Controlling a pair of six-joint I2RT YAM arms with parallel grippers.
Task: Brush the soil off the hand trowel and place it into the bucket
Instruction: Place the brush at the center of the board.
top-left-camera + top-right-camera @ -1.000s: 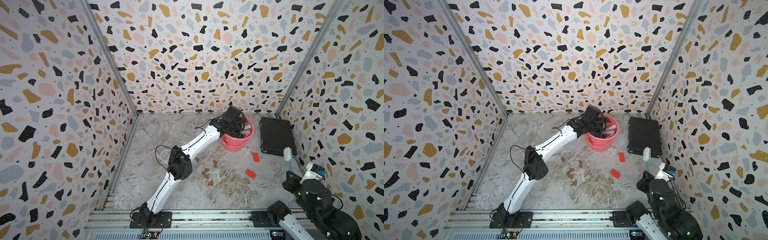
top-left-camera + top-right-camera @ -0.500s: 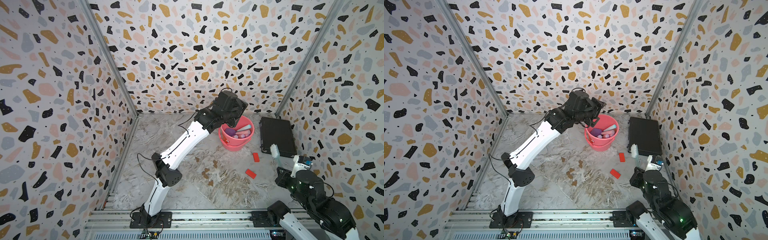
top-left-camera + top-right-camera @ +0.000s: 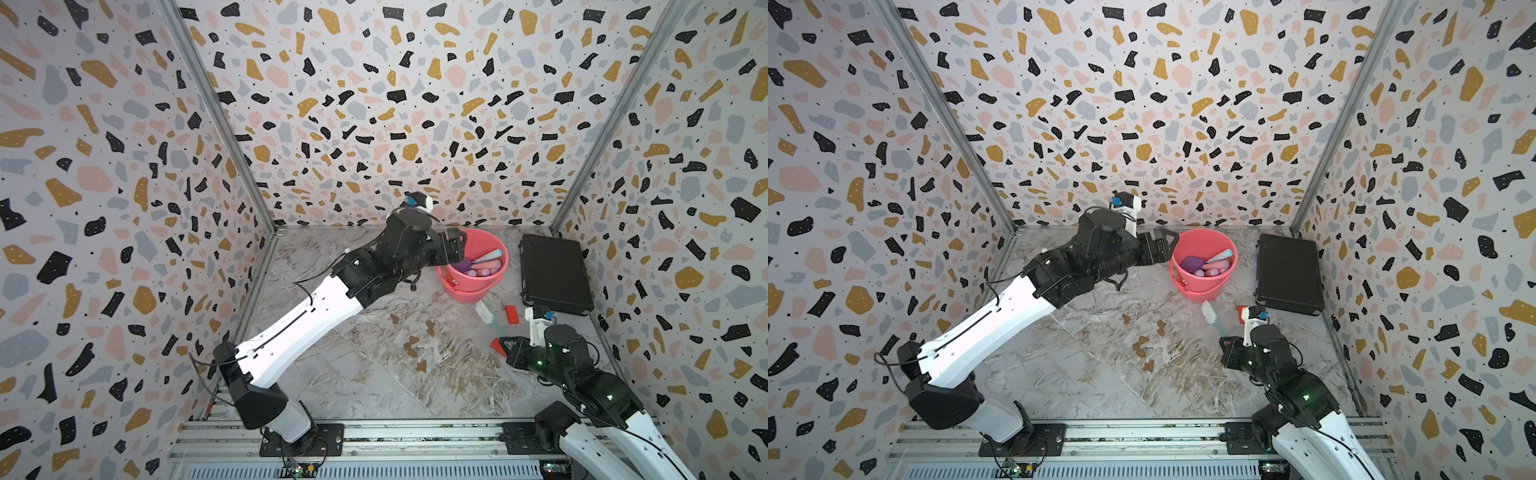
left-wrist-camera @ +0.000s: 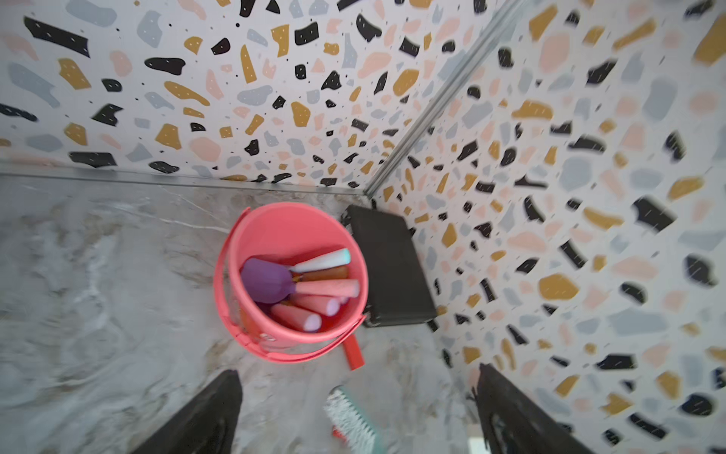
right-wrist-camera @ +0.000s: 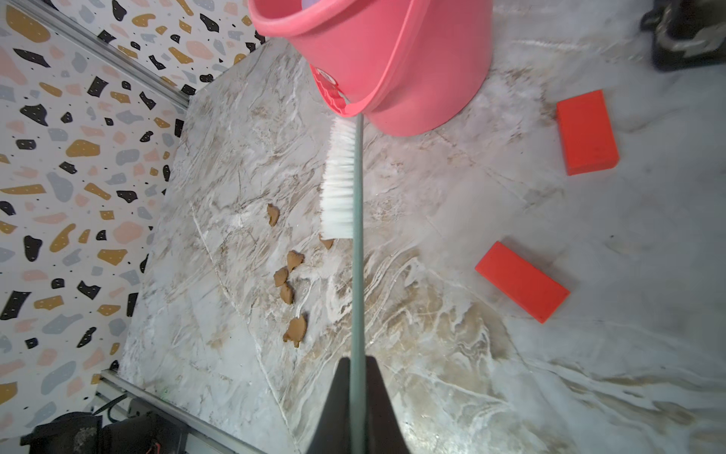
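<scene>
In both top views the left jaws stand apart, empty, near the left rim of the bucket [image 3: 469,286]. Soil [image 3: 422,365] dots the counter [image 3: 353,374] before the bucket. The hand trowel [image 3: 462,264] lies inside it, and front-right of it the right jaws clamp a brush [image 3: 485,312].

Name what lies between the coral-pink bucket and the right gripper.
A teal-handled brush with white bristles: the right gripper is shut on its handle, and its head ends near the bucket, clearest in the right wrist view.
</scene>
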